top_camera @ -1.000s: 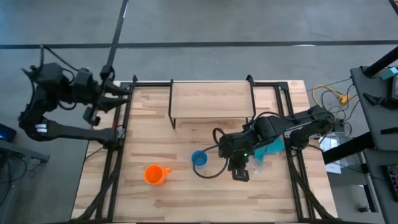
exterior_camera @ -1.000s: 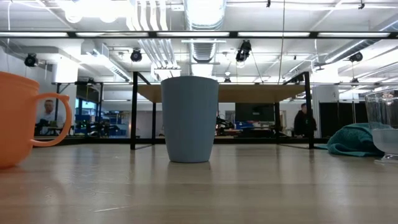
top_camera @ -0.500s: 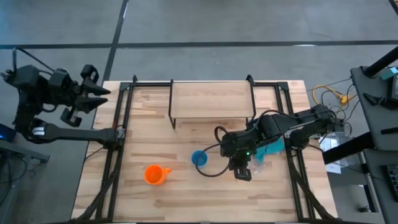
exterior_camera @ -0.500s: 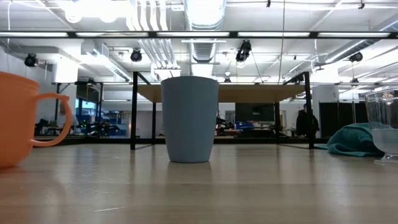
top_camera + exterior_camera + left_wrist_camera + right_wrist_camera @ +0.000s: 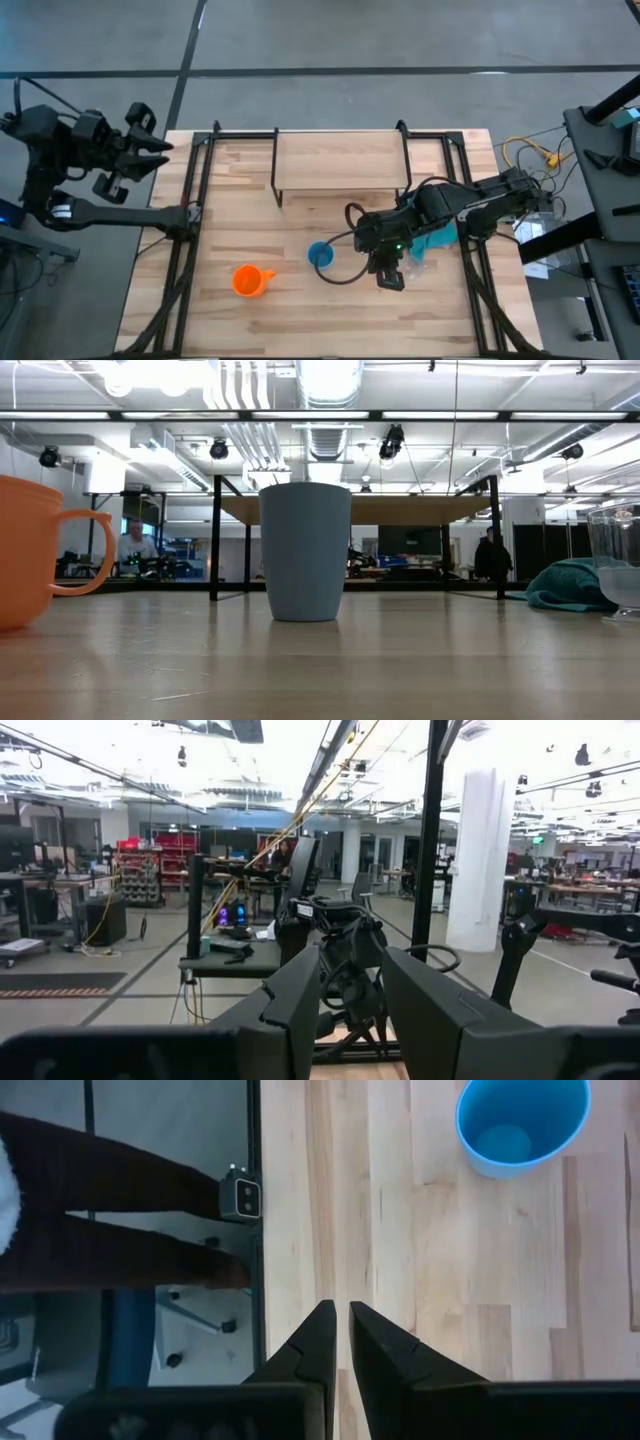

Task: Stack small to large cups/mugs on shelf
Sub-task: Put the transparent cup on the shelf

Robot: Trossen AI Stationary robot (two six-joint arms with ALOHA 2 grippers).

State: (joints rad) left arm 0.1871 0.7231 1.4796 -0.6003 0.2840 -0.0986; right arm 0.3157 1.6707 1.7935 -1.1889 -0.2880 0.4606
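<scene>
The orange mug [image 5: 250, 281] with a handle stands on the table near the front left; it also shows in the low view [image 5: 30, 550]. The blue cup [image 5: 320, 254] stands upright mid-table, open end up [image 5: 522, 1120]. The clear cup [image 5: 415, 267] stands right of my right gripper, beside the teal cloth [image 5: 440, 238]. The shelf [image 5: 340, 160] stands at the far middle, its top bare. My right gripper [image 5: 388, 278] hovers shut and empty between the blue cup and the clear cup [image 5: 340, 1312]. My left gripper [image 5: 150, 150] is open and empty beyond the table's far left corner.
A black cable [image 5: 345, 275] loops in the air from the right arm above the blue cup. Black frame rails [image 5: 190, 250] run along the table's left and right sides. A person's legs [image 5: 100, 1210] show past the table's edge in the right wrist view.
My left gripper has drawn back toward the left, from the table's far left corner to a place beyond the table's left edge. The right arm and the cups have kept still.
</scene>
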